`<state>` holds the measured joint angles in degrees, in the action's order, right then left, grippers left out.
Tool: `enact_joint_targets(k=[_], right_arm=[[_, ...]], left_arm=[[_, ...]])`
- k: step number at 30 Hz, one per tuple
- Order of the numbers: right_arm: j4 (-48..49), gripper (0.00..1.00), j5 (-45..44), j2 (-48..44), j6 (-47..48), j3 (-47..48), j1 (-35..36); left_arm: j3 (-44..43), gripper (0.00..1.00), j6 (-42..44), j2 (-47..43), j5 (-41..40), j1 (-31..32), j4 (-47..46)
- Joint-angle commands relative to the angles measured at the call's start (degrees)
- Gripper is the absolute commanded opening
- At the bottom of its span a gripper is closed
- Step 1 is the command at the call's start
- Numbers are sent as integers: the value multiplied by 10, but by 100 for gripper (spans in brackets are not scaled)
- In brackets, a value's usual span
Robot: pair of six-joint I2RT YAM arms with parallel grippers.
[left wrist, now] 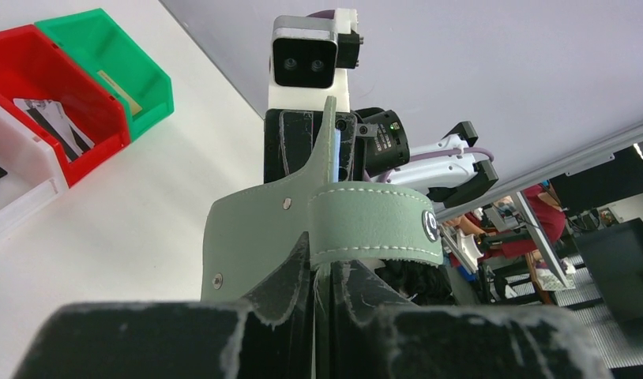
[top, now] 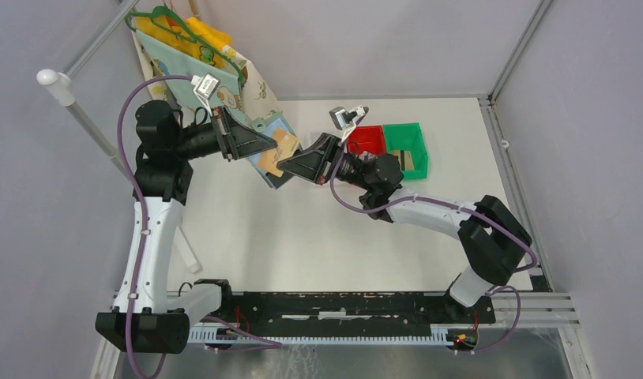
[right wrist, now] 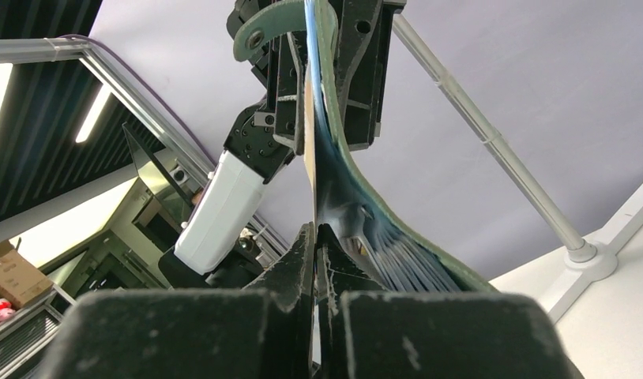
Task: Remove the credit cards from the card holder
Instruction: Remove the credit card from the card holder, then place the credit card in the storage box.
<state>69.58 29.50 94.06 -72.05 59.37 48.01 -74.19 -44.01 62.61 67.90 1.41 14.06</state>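
Observation:
The grey-green card holder [top: 265,164] hangs in the air over the back of the table, its pockets fanned open. My left gripper [top: 272,146] is shut on its cover beside the snap strap [left wrist: 374,225]. From the other side my right gripper [top: 283,168] is shut on the edge of a tan credit card [top: 285,142] that sticks out of the holder. In the right wrist view that card [right wrist: 309,142] runs edge-on up from my gripper [right wrist: 317,230], next to the curved holder [right wrist: 346,185]. A grey card [left wrist: 46,118] lies in the red bin and a tan one [left wrist: 117,83] in the green bin.
A red bin [top: 366,139] and a green bin [top: 405,146] stand side by side at the back right, with a white bin [left wrist: 10,189] next to the red one. Colourful clothes hang on green hangers at the back left beside a white post [top: 54,83].

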Motion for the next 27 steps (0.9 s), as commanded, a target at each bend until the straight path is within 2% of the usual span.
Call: enact_joint_targets(k=[1, 5, 11, 16, 18, 22, 24, 27], right_arm=[[43, 0, -8, -28, 1, -24, -1], [58, 0, -12, -32, -3, -48, -1], [80, 0, 12, -38, -17, -73, -5], [34, 0, 74, -97, -3, -146, -61], [-49, 0, 114, -132, 31, -165, -104], [-328, 0, 162, -195, 198, -166, -212], [-501, 0, 151, -208, 320, -126, -259], [-723, 0, 76, -192, 487, -43, -311]], left_arm=[[-31, 13, -45, -6, 22, -1, -63], [-31, 13, -66, -6, 14, -1, -96], [-46, 11, -62, -3, 5, -1, -99], [-62, 8, -4, 1, 6, -2, -71], [-74, 6, 54, 6, 0, -2, -18], [-88, 5, 154, 13, -8, -2, 72], [-87, 5, 193, 12, -10, -2, 104], [-88, 5, 232, 15, -12, -2, 139]])
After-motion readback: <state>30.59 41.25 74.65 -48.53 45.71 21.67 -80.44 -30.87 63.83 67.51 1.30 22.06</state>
